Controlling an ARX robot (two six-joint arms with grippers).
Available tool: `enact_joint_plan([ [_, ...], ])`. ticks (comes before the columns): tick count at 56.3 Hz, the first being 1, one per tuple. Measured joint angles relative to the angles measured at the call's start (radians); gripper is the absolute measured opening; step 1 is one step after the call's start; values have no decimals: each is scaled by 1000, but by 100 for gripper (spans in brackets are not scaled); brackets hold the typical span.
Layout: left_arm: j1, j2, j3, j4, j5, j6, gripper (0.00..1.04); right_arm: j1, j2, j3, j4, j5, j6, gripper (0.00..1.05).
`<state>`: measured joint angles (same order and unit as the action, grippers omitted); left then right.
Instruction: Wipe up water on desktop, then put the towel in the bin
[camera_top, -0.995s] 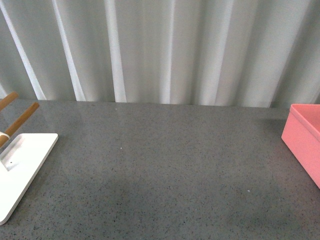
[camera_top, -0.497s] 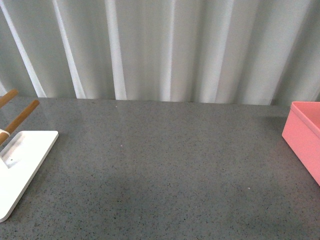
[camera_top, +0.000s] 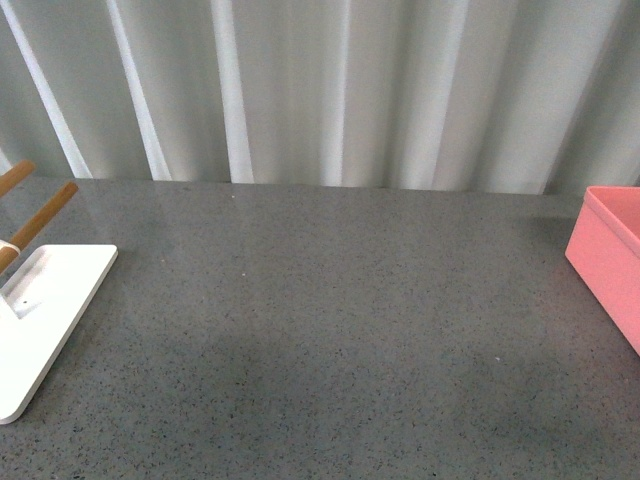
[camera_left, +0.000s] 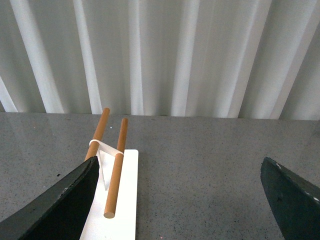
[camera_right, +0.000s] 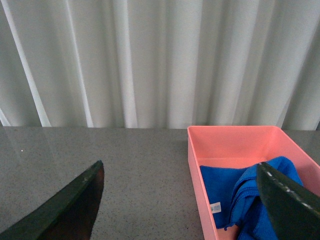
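Both grippers stand wide apart and hold nothing: the left gripper (camera_left: 180, 185) shows its two dark fingers at the edges of the left wrist view with a white tray, wooden rods and stone between them, and the right gripper (camera_right: 180, 192) likewise frames open space in the right wrist view. Neither arm appears in the front view. Towel (camera_right: 250, 192) lies bunched inside the bin (camera_right: 195, 165), its white tag against the left wall, one fold riding up close to the right finger. Judgement: task looks essentially complete. Risk: that raised fold sits near the right finger, so a low or sideways retreat could snag the plush and drag it back over the rim; a clean lift clear of the bin should avoid this. Second risk: the bin stands at the right edge of the desktop (camera_top: 330, 330), and a bump from the arm could shove it. Desktop reads dry in all three views, no puddle or streak visible, though gloss could hide a thin film. At left, a white tray (camera_top: 45, 320) with wooden rods (camera_left: 112, 170). Beyond, pale pleated curtain (camera_top: 330, 90) closes the room.
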<state>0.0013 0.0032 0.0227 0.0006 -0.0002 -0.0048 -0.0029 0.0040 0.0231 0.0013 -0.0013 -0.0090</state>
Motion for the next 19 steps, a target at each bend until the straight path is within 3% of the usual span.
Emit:
enact_joint_plan([
  [19,0,0,0,0,0,0,98,0,0,0,0,0,0,98],
])
